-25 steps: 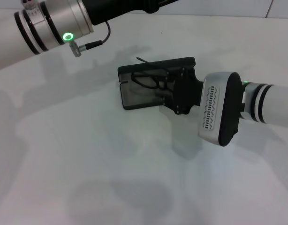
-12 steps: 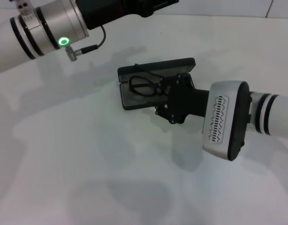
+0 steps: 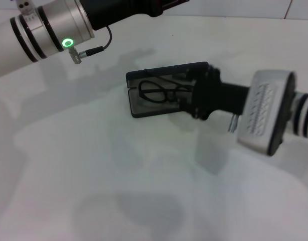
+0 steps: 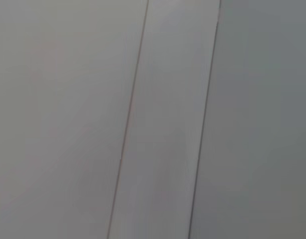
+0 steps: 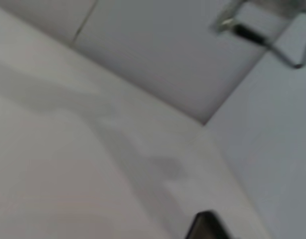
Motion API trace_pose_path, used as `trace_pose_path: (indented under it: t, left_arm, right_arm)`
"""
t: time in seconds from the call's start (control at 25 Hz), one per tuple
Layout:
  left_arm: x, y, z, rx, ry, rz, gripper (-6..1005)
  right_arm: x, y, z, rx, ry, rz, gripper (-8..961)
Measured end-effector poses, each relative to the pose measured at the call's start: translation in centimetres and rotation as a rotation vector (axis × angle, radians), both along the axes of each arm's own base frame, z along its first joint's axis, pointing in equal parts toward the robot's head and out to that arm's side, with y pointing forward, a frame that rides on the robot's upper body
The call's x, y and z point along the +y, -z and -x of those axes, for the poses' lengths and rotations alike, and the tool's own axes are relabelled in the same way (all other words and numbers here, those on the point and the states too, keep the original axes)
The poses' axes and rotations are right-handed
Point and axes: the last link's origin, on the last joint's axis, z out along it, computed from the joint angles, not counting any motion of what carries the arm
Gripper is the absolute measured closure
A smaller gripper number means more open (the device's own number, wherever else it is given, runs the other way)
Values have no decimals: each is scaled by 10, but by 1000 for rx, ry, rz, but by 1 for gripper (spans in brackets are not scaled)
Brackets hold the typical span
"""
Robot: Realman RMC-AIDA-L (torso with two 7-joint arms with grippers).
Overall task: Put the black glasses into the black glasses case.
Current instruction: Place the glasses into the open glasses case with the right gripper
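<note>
The black glasses case lies open in the middle of the white table, with its lid standing up on the far side. The black glasses lie inside on the grey lining. My right gripper is at the case's right end, close beside the glasses, and its arm reaches in from the right. My left arm stretches across the top left of the head view, and its gripper is out of view. The left wrist view shows only wall panels.
The white table spreads to the left and in front of the case. A wall joins the table's far edge. A dark corner shows in the right wrist view. A cable plug hangs off the left arm.
My right gripper has risen a little and is still at the case's right end. The glasses stay lying in the case. The left arm has shifted only slightly.
</note>
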Motion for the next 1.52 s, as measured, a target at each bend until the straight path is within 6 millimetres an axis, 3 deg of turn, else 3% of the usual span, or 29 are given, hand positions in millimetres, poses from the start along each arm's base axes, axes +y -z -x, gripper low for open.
trace_pose_path:
  t: [0.2,0.44,0.76,1.12,1.52]
  left_arm:
    - [4,1,9,23,-56,-17,293]
    - [15,13,28,152,-166,-29,293]
    - [7,20,53,295,-193,8,294]
    - [9,19,89,434,-316,-44,294]
    - [5,29,94,503,-300,-25,294]
  right_arm:
    - [5,-37,-5,157,42,7,589]
    - [21,-83,-34,305,190,-67,589]
    - [28,-129,-68,395,314,-192,590]
    - [29,-133,-72,386,319,-213,591]
    - [30,-136,-75,384,324,-226,591]
